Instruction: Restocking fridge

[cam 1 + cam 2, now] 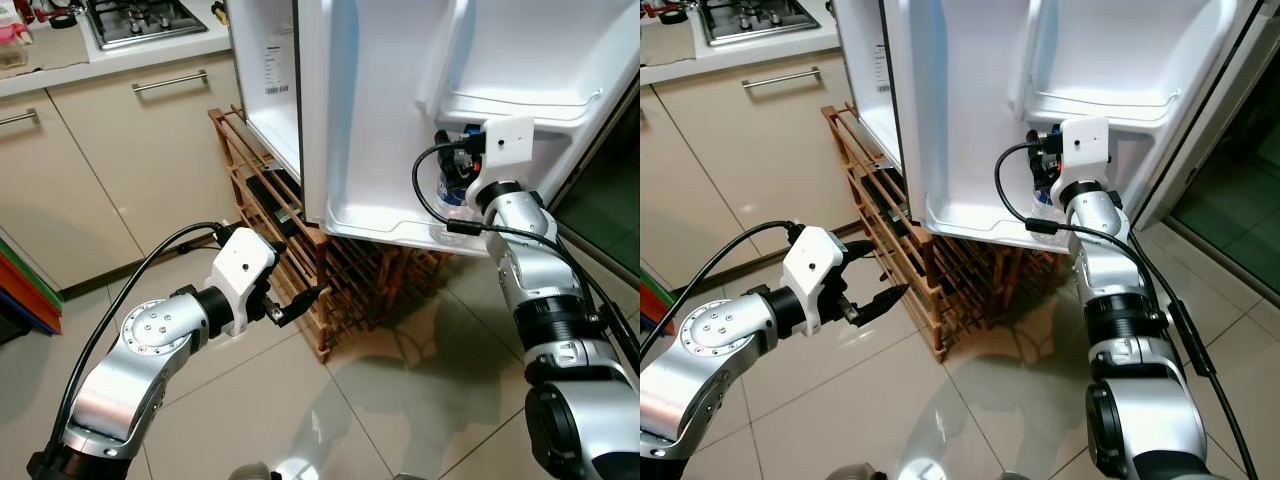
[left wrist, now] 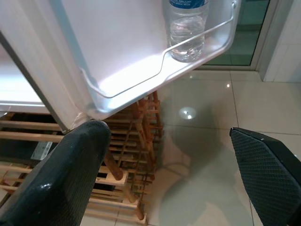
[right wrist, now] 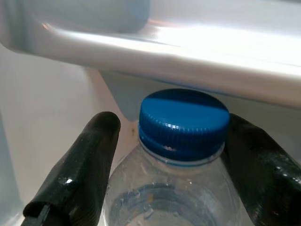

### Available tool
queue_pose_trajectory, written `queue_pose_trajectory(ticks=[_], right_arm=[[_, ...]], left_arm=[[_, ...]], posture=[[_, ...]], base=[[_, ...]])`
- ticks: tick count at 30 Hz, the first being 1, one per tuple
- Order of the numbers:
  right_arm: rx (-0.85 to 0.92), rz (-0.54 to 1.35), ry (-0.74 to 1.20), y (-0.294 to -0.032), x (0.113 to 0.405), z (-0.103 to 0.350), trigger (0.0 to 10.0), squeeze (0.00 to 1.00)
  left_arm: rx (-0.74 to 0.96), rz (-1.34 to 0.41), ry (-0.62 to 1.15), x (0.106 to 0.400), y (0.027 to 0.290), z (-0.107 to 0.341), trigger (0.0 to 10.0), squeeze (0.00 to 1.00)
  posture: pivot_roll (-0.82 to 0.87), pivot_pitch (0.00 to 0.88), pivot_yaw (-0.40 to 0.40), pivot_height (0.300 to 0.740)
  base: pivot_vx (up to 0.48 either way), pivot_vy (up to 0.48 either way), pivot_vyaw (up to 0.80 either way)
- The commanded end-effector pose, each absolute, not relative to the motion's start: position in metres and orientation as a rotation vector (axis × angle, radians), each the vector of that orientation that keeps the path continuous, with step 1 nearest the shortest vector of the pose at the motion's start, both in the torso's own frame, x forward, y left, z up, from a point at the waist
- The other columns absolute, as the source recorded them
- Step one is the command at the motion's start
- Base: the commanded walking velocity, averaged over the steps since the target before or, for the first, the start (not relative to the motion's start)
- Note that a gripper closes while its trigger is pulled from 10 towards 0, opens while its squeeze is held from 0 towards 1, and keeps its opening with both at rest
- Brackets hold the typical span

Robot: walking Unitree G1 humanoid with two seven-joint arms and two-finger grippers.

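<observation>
Bottle (image 3: pixel 181 155) with blue cap standing in bottom shelf (image 2: pixel 141 89) of open fridge door (image 1: pixel 400 90), right gripper (image 3: pixel 174 160) fingers (image 3: pixel 80 174) open around its shoulders. Left gripper (image 1: pixel 300 303) hovering low beside wooden rack (image 1: pixel 330 270), fingers spread wide, holding nothing.

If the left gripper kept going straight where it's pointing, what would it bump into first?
Probably the wooden rack under the open fridge door; the left gripper points at it, open. Depth is unclear.
</observation>
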State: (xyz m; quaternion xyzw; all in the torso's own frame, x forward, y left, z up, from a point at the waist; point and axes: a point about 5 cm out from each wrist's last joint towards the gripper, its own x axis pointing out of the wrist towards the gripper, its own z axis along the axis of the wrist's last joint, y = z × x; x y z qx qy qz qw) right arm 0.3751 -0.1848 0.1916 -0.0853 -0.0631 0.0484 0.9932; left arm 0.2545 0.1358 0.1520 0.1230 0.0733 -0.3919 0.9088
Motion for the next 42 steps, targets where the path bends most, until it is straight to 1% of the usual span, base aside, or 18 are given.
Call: queue_pose_trajectory(ticks=[1,6,9,13,17,26,29,33,35,40,42], right_arm=[[-0.157,0.116,-0.1,-0.189,0.368,0.187,10.0,0.0],[-0.147,0.117,-0.097,-0.192,0.362,0.188,10.0,0.0],[-0.079,0.157,-0.107,-0.191,0.352,0.193,10.0,0.0],[-0.012,0.185,-0.139,-0.188,0.348,0.2,10.0,0.0],[0.004,0.187,-0.171,-0.188,0.345,0.21,10.0,0.0],[-0.014,0.199,-0.167,-0.19,0.336,0.217,10.0,0.0],[-0.052,0.221,-0.155,-0.195,0.329,0.219,10.0,0.0],[-0.088,0.241,-0.134,-0.204,0.319,0.22,10.0,0.0],[-0.118,0.223,-0.125,-0.219,0.309,0.223,10.0,0.0],[-0.132,0.231,-0.122,-0.224,0.297,0.225,10.0,0.0],[-0.114,0.23,-0.126,-0.223,0.287,0.225,10.0,0.0]], left_arm=[[0.272,-0.82,0.144,0.257,0.134,0.154,10.0,0.0],[0.271,-0.821,0.143,0.257,0.135,0.154,10.0,0.0],[0.269,-0.823,0.141,0.257,0.134,0.154,10.0,0.0],[0.268,-0.822,0.138,0.257,0.134,0.155,10.0,0.0],[0.267,-0.815,0.134,0.257,0.134,0.155,10.0,0.0],[0.268,-0.808,0.131,0.256,0.135,0.155,10.0,0.0],[0.268,-0.808,0.129,0.255,0.135,0.155,10.0,0.0],[0.269,-0.805,0.128,0.255,0.136,0.155,10.0,0.0],[0.273,-0.806,0.124,0.256,0.136,0.155,10.0,0.0],[0.271,-0.795,0.116,0.257,0.136,0.155,10.0,0.0],[0.25,-0.726,0.092,0.261,0.137,0.155,10.0,0.0]], posture=[[0.06,0.02,0.057,0.74],[0.05,0.022,0.059,0.74],[0.05,0.022,0.057,0.74],[0.05,0.022,0.053,0.74],[0.05,0.022,0.048,0.74],[0.05,0.012,0.037,0.74],[0.05,0.001,0.034,0.74],[0.05,0.0,0.034,0.74],[0.04,0.0,0.034,0.74],[0.03,0.0,0.031,0.74],[0.02,0.0,0.024,0.74]], base=[[0.0,0.0,0.0],[0.0,0.0,0.0],[0.0,0.0,0.0],[0.0,0.0,0.0],[0.0,0.0,0.0],[0.0,0.0,0.0],[0.0,0.0,0.0],[0.0,0.0,0.0],[0.0,0.0,0.0],[0.0,0.0,0.0],[0.0,0.0,0.0]])
